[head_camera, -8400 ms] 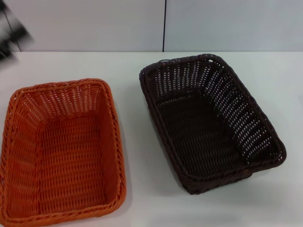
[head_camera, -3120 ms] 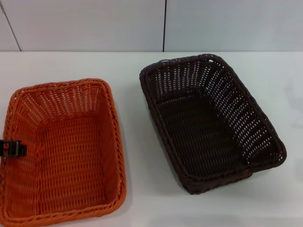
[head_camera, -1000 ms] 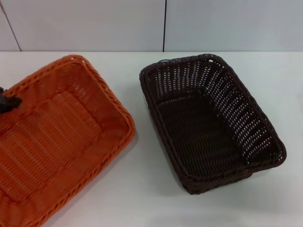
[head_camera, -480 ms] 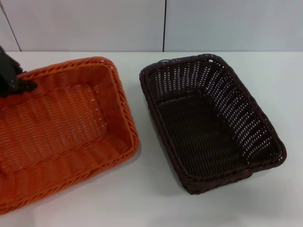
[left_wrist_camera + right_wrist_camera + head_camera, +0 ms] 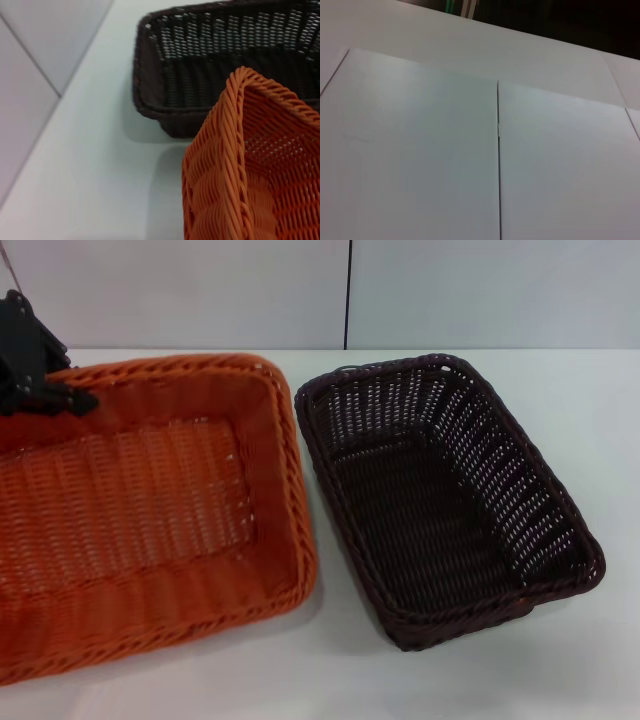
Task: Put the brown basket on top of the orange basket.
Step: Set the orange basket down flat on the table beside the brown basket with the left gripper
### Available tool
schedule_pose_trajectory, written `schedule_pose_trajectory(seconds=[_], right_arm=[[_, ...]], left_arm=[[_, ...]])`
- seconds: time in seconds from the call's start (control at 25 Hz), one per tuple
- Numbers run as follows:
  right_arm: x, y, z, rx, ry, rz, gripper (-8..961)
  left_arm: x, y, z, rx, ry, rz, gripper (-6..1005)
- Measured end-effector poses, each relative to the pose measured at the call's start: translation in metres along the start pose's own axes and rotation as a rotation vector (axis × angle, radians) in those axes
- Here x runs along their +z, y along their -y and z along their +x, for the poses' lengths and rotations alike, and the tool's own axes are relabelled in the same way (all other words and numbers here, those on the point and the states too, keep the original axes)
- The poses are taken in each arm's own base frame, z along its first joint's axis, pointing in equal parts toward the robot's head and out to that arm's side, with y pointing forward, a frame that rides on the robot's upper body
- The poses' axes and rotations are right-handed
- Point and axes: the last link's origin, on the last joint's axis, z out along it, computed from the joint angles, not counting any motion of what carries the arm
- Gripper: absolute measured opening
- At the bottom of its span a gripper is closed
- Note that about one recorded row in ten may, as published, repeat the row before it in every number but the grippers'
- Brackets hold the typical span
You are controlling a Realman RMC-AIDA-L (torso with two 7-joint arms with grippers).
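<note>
The left gripper [image 5: 62, 395] is gripping the orange basket's [image 5: 150, 510] far rim, jaws clamped there though partly cut off; the basket is tilting beside the brown basket [image 5: 445, 500], which is sitting on the white surface [image 5: 560, 400].

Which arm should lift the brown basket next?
Right, probably. The left hand is busy at the far rim of the orange basket, which looks raised. The brown basket sits on the table's right side, untouched. The right arm is out of view.
</note>
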Motion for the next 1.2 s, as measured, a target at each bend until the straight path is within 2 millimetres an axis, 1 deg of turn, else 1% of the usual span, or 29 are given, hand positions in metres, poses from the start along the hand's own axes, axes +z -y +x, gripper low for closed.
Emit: schedule_pose_trajectory(seconds=[0.08, 0.24, 0.28, 0.4, 0.64, 0.84, 1.2], right_arm=[[0.0, 0.0, 0.0, -0.015, 0.002, 0.001, 791], [0.0, 0.0, -0.003, -0.04, 0.009, 0.0, 790], [-0.002, 0.001, -0.004, -0.042, 0.012, 0.002, 790], [-0.003, 0.002, -0.005, -0.041, 0.013, 0.007, 791], [-0.01, 0.009, -0.008, -0.047, 0.013, 0.025, 791], [-0.015, 0.012, -0.012, -0.045, 0.012, 0.035, 791], [-0.019, 0.014, -0.015, -0.042, 0.016, 0.037, 790]], left_arm=[[0.001, 0.001, 0.005, 0.006, 0.019, -0.046, 181], [0.006, -0.001, 0.009, 0.029, 0.059, -0.072, 185], [0.011, -0.002, 0.014, 0.048, 0.083, -0.095, 185], [0.015, -0.003, 0.018, 0.06, 0.099, -0.114, 188], [0.029, -0.003, 0.03, 0.094, 0.107, -0.181, 193], [0.043, -0.004, 0.042, 0.127, 0.09, -0.212, 197], [0.072, 0.003, 0.053, 0.146, 0.077, -0.196, 204]])
